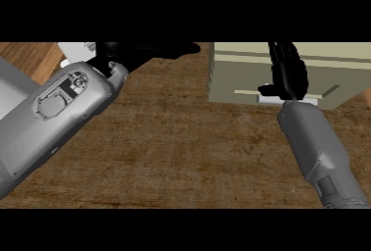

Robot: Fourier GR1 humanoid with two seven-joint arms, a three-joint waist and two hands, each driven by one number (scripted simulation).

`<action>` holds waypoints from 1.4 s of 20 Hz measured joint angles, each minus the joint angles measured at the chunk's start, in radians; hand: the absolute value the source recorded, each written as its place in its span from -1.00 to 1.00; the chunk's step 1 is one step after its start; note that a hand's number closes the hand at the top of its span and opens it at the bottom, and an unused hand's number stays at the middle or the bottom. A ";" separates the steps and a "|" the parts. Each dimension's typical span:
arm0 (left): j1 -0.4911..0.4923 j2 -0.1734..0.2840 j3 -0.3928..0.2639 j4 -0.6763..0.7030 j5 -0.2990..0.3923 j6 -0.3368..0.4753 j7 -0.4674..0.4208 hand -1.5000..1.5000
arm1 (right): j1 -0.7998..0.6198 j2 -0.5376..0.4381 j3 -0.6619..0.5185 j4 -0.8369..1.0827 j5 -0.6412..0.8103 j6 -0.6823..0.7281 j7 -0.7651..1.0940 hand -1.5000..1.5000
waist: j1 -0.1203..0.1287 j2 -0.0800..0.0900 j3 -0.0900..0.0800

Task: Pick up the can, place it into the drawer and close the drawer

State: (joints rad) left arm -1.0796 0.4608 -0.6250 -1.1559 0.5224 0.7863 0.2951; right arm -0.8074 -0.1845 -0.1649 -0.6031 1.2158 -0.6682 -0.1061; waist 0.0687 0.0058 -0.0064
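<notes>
The beige drawer unit stands at the upper right of the wooden counter. My right hand lies against its front with straight fingers, its thumb beside a pale handle strip. The inside of the drawer does not show. No can shows anywhere. My left hand sits at the top left, fingers stretched toward the right and holding nothing.
A pale white object peeks out behind my left wrist at the top left edge, mostly hidden. My left forearm covers the left side of the counter. Bare wood spans the middle.
</notes>
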 measured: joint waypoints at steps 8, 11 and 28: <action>0.127 0.034 0.011 -0.096 -0.025 -0.009 -0.027 -1.00 | -0.123 0.003 -0.041 0.186 0.011 -0.111 0.021 -1.00 | 0.000 0.003 0.005; 0.142 0.041 0.016 -0.115 -0.034 -0.011 -0.025 -1.00 | -0.187 -0.020 -0.052 0.242 0.010 -0.084 0.012 -1.00 | 0.007 0.010 0.005; 0.291 0.071 0.036 -0.216 -0.062 -0.039 -0.073 -1.00 | -0.287 -0.030 -0.182 0.347 -0.114 -0.023 -0.181 -1.00 | -0.005 0.025 0.011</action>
State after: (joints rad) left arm -0.7882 0.5317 -0.5891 -1.3722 0.4605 0.7469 0.2217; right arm -1.0943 -0.2144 -0.3466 -0.2556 1.1019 -0.6913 -0.2871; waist 0.0635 0.0307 0.0047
